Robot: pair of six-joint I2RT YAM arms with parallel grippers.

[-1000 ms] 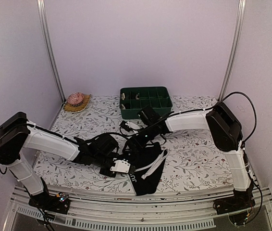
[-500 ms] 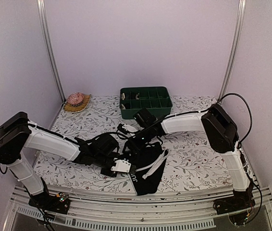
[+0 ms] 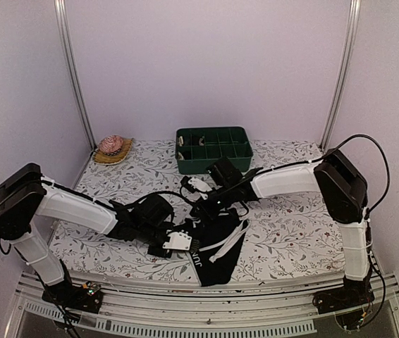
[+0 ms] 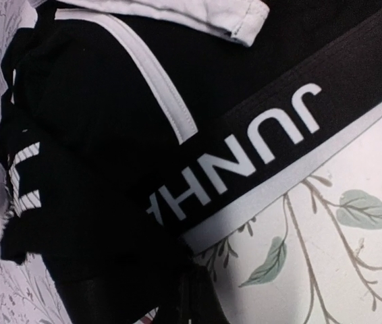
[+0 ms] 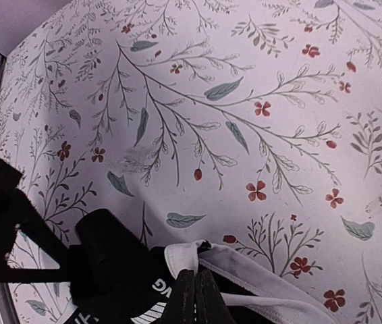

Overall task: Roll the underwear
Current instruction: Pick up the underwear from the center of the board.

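From above, the underwear (image 3: 217,243) lies bunched at the near middle of the counter (image 3: 291,232), with the left claw (image 3: 178,241) at its left side and the right claw (image 3: 203,209) at its far edge. In the left wrist view, I see that claw pressed together on the end of the lettered waistband (image 4: 245,158). In the right wrist view, the other claw is pinching the white hem (image 5: 245,266).
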